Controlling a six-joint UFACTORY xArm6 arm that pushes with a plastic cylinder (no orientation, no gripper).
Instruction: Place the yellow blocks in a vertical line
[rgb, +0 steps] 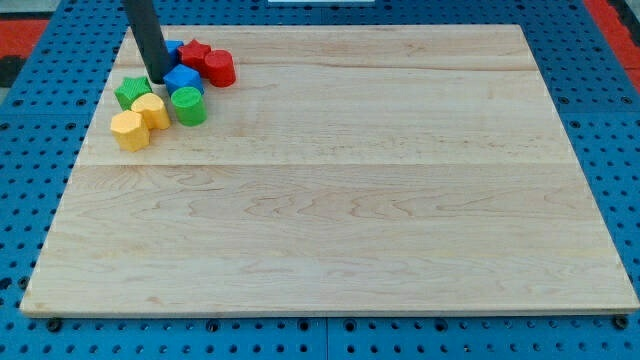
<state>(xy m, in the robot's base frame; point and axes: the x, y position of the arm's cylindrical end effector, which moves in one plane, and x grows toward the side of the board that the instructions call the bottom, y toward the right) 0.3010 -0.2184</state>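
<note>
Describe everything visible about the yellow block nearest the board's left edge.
The yellow block is a small, chunky piece with a flat top and faceted sides, its surface matte like painted wood. It sits flat on the wooden board near the view's top-left corner, lowest in the cluster. Its upper right side touches the second yellow block. My tip is further back in the cluster, not touching.

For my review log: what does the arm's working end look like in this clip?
Only a straight dark rod shows, plain, near-black and without markings or cables, entering from the view's top. It has no jaws. My tip ends bluntly among the clustered blocks, between the green block and the blue block.
</note>
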